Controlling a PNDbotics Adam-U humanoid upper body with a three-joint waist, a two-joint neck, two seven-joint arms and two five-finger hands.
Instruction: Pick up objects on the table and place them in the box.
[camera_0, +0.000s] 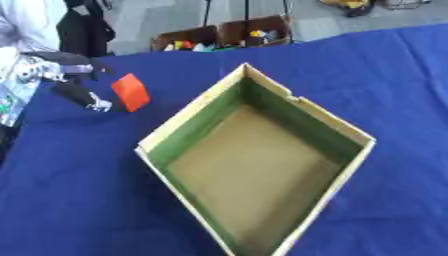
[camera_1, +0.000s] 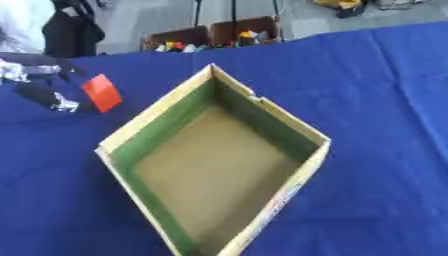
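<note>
One object is visible as a candidate for transfer: a small orange-red block, seen at about 10 o'clock from the box. The box is an open cardboard tray with green-lined inner walls and a bare brown floor; it sits diamond-wise on the blue tablecloth in the middle of the work area. No object lies inside it, so by the present evidence no placement has been completed. The left hand enters from the 9 o'clock edge and is at the block: dark fingers reach to the block's left side and a light-coloured patch shows further back on one finger. The fingers are open beside the block, not closed on it, but the pictures are blurred here, so whether the block rests on the cloth or is raised off it cannot be determined. The right hand appears in neither view. Judged status: the task is at its first pick, with the block not yet grasped. Remaining work, as a judgement: secure the block, carry it toward 4 o'clock over the far-left wall of the box, and release it on the floor of the tray. Beyond the table at 12 o'clock stand cartons of mixed coloured items; these are off the table.
</note>
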